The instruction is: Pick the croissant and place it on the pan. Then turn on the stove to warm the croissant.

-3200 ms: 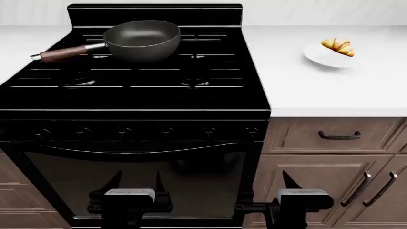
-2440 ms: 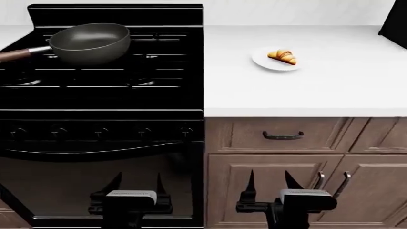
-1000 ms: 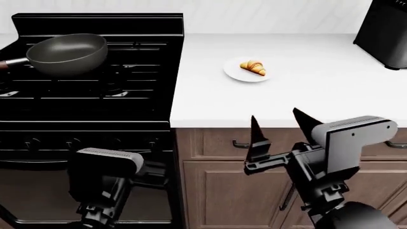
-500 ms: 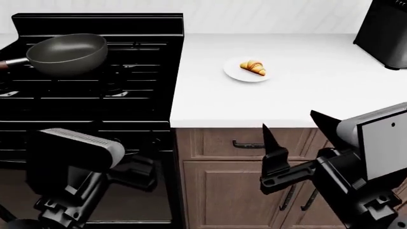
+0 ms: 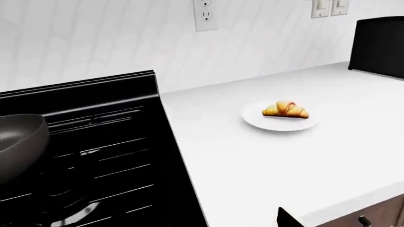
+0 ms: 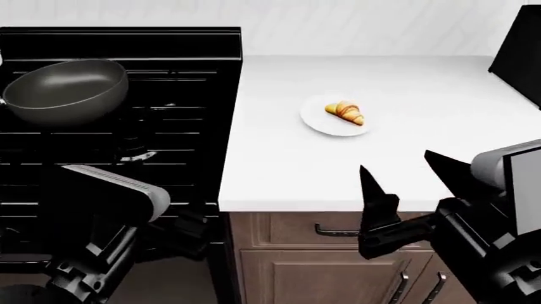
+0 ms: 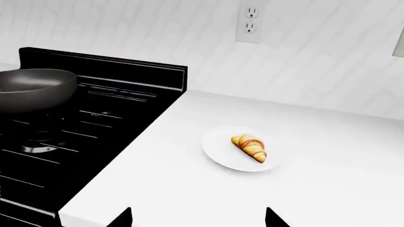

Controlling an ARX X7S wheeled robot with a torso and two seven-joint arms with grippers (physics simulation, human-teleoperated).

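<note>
Both arms have risen from low in front of the oven door to roughly counter height, and the robot has shifted right, so the croissant [image 6: 346, 112] now lies ahead of it rather than far off to the side. This reads as the approach stage: nothing is picked up yet.

The croissant rests on a round white plate [image 6: 318, 120] on the white counter [image 6: 397, 158], well apart from both grippers. The pan [image 6: 66, 92] sits empty on a rear burner of the stove [image 6: 182, 126].

The right gripper [image 6: 412, 178] hovers at the counter's front edge, pointing toward the plate, its two dark fingers spread wide and holding nothing. The left gripper [image 6: 182, 228] hangs in front of the stove; its fingers are mostly hidden, so I cannot tell how far they are spread.
</note>
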